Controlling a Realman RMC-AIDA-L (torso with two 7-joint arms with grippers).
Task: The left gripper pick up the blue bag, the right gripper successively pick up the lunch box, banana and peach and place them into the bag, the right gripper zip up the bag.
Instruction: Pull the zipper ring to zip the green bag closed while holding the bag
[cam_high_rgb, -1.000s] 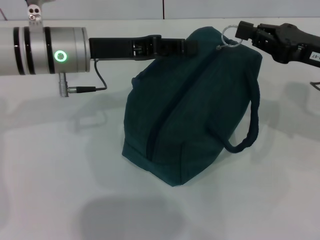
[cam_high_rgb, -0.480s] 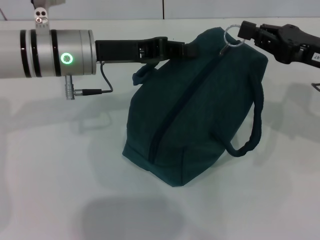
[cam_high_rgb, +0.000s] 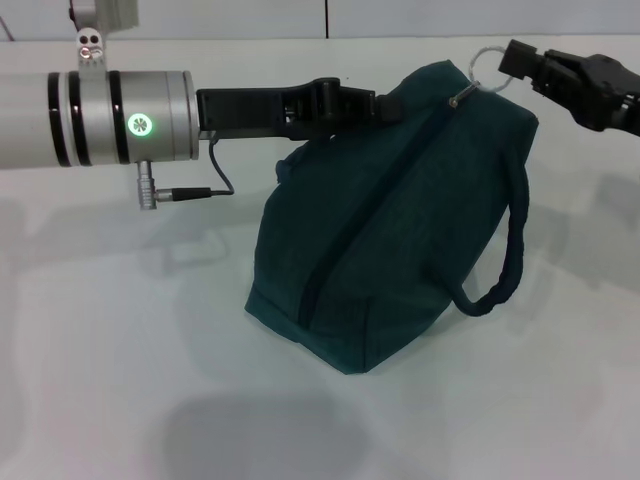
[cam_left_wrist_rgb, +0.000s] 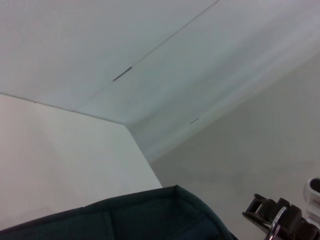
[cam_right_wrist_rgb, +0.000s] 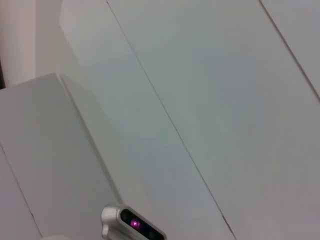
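At bag top, right gripper (cam_high_rgb: 512, 62) fingers pinch ring-pull (cam_high_rgb: 487, 70).

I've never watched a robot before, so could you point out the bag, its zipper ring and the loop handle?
blue bag (cam_high_rgb: 390, 240): head view, front fabric panel.
zipper ring (cam_high_rgb: 484, 68): head view, metal loop beside the right gripper (cam_high_rgb: 520, 62).
loop handle (cam_high_rgb: 510, 260): head view, padded strap's hanging side.

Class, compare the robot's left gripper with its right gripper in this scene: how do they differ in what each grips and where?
The left gripper clamps the blue bag at its upper left edge; the right gripper pinches the zipper ring at the top right corner. The left arm shows a silver wrist; the right's is out of frame. Both are black.
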